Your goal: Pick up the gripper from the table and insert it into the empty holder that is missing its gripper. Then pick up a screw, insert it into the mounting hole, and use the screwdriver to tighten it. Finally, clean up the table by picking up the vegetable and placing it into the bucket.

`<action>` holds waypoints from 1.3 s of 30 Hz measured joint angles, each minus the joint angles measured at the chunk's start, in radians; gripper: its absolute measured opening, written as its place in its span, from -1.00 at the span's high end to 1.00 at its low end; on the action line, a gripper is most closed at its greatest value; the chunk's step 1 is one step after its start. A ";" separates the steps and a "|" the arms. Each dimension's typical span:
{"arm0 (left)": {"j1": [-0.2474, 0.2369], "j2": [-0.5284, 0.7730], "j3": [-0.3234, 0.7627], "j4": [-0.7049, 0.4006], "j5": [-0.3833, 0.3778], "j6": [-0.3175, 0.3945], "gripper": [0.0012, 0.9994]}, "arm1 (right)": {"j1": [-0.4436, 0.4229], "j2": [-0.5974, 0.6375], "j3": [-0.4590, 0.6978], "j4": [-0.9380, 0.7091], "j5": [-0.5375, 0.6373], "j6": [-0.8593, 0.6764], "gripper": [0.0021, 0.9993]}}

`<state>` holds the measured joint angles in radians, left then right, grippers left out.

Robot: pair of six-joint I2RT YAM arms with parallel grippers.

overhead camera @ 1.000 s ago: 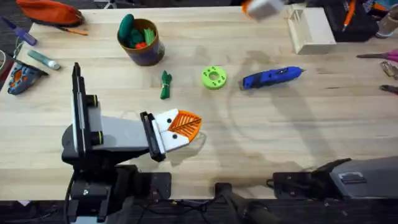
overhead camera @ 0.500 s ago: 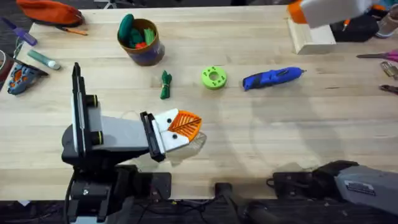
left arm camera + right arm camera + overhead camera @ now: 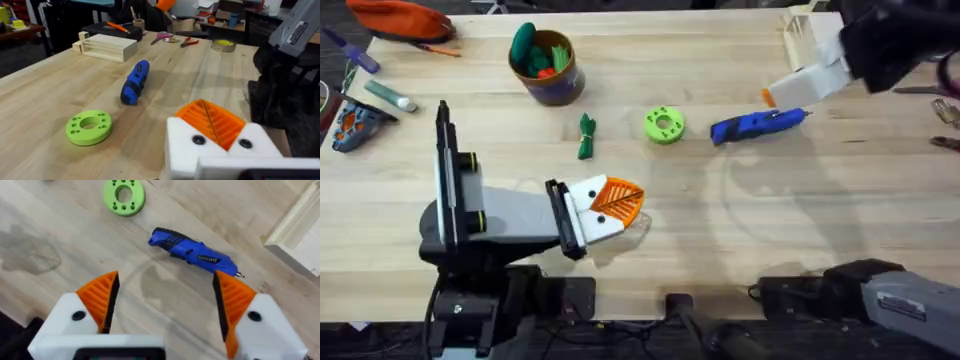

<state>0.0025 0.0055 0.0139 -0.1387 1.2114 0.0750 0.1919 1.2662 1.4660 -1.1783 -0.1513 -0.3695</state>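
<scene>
The blue screwdriver (image 3: 758, 124) lies on the table (image 3: 800, 220) right of centre, its metal tip towards the right. My right gripper (image 3: 775, 97) hovers just beyond it, open; its orange pads (image 3: 104, 299) stand wide apart, with the screwdriver (image 3: 192, 255) on the wood ahead of them. My left gripper (image 3: 616, 204) rests low at front left, shut, its orange pads (image 3: 210, 122) pressed together and empty. The dark-green vegetable (image 3: 586, 136) lies left of centre. The bucket (image 3: 549, 68) stands at the back left with toy food inside. The loose gripper part, the holder and the screw are out of view.
A lime-green disc (image 3: 664, 125) lies between the vegetable and the screwdriver. A pale wooden box (image 3: 815, 45) stands at the back right, with hand tools (image 3: 942, 92) along the right edge. An orange pouch (image 3: 400, 18) and a marker pen (image 3: 390, 96) lie at the far left.
My right gripper has come down from the table's far edge to just beyond the screwdriver. The left arm and the things on the table have not moved.
</scene>
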 joint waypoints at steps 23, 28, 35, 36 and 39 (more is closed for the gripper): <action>0.000 0.000 0.000 0.000 0.000 0.000 0.98 | -0.131 -0.288 -0.537 0.643 -0.236 0.104 -0.99; 0.000 0.000 0.000 0.000 0.000 0.000 0.98 | -0.131 -0.294 -0.537 0.740 -0.247 0.190 -0.99; 0.000 0.000 0.000 0.000 0.000 0.000 0.98 | -0.130 -0.294 -0.537 0.710 -0.254 0.393 -0.99; 0.000 0.000 0.000 0.000 0.000 0.000 0.98 | -0.130 -0.294 -0.537 0.682 -0.254 0.409 -0.99; 0.000 0.000 0.000 0.000 0.000 0.000 0.98 | -0.130 -0.294 -0.537 0.605 -0.254 0.436 -0.99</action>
<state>0.0025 0.0051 0.0139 -0.1387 1.2114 0.0753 0.0616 0.9718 0.9291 -0.5736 -0.4057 0.0669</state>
